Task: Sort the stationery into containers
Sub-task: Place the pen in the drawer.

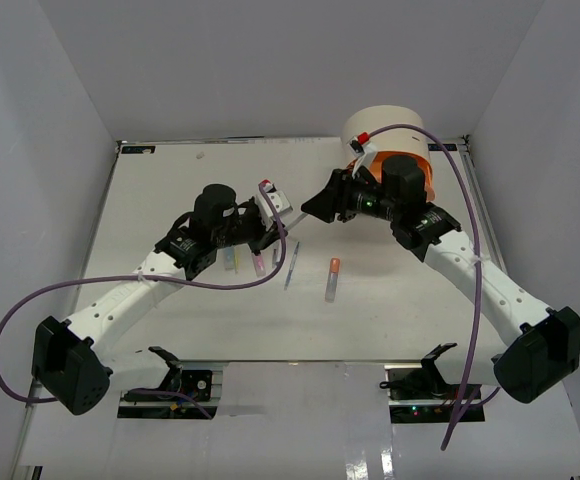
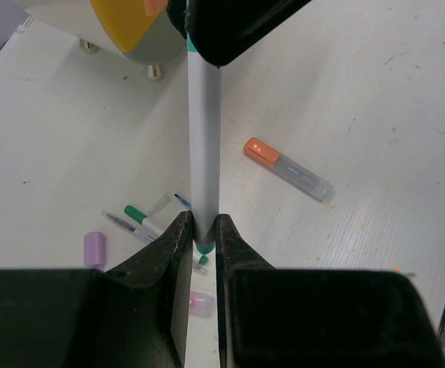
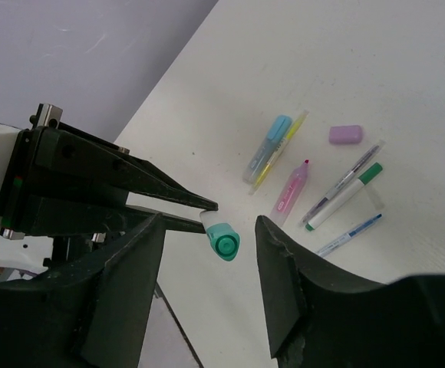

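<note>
My left gripper [image 2: 201, 230] is shut on a grey-white marker [image 2: 204, 130] with a teal cap [image 3: 224, 239], held in the air above the table. My right gripper [image 3: 211, 253] is open, with one jaw on each side of the teal cap end and not touching it. In the top view the two grippers meet at mid-table, left [image 1: 275, 222] and right [image 1: 312, 208]. The cream organiser [image 1: 385, 125] stands at the back right with its orange drawer [image 1: 425, 175] showing. Its yellow drawer [image 2: 126, 23] shows in the left wrist view.
Loose on the table lie an orange-capped marker [image 2: 288, 169], a blue marker [image 3: 268, 147], a yellow pen [image 3: 282, 146], a pink marker [image 3: 291, 192], a purple piece [image 3: 346, 135], a green-capped pen [image 3: 345, 195] and a blue pen [image 3: 349, 234].
</note>
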You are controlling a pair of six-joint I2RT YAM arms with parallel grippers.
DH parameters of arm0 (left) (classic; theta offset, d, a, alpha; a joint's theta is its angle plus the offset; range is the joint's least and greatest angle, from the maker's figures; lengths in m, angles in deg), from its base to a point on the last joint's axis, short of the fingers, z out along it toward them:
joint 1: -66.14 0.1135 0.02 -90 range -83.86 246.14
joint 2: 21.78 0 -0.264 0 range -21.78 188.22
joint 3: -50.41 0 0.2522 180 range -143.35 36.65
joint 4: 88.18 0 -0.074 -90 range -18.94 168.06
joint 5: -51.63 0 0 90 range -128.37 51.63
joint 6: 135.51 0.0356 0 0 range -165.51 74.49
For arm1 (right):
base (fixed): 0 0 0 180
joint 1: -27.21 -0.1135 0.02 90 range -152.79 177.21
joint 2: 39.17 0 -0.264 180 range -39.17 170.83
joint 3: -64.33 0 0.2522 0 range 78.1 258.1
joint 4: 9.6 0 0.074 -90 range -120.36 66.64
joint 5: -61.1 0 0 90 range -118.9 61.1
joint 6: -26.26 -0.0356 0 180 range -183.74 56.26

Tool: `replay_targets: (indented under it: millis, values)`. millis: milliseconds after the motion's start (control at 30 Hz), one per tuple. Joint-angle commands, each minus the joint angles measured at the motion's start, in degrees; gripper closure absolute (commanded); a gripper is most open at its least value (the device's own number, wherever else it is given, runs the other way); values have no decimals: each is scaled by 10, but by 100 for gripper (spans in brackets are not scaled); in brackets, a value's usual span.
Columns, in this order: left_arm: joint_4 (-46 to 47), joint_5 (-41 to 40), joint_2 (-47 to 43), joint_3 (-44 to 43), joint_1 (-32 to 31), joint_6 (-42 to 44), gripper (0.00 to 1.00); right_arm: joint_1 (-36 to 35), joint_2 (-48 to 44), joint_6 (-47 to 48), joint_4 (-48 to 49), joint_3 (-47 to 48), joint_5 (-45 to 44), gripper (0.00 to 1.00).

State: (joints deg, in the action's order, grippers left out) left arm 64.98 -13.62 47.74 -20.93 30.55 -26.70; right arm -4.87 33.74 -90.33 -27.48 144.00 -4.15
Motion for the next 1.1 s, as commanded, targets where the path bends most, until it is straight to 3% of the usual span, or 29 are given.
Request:
replay_targets:
  millis: [0, 367, 500, 533, 633, 667, 733, 767, 833, 1067]
  values:
    - [21, 6, -18, 6, -3, 3, 100, -8, 5, -4, 22, 26, 0, 44]
    - [31, 9, -28, 20, -3, -3, 100, -13, 8, 0, 21, 18, -8, 75]
    - [36, 6, -32, 27, -3, -3, 100, -12, 7, 0, 23, 13, -17, 92]
    - [38, 3, -33, 29, -3, -3, 98, -12, 6, 0, 24, 12, -19, 92]
    - [47, -12, -39, 36, -3, -17, 81, -12, 0, 4, 27, 7, -29, 92]
    - [51, -16, -45, 39, -3, -22, 62, -12, -4, 6, 28, 5, -33, 92]
    - [63, -36, -51, 48, -3, -37, 41, -11, -10, 14, 28, 4, -54, 92]
    - [66, -44, -54, 50, -3, -40, 21, -9, -17, 16, 27, 5, -62, 92]
    - [73, -78, -56, 50, -3, -61, 4, 5, -25, 22, 26, 8, -75, 92]
    - [81, -181, -30, 28, 7, -144, 2, 109, -36, 18, 12, 27, -70, 92]
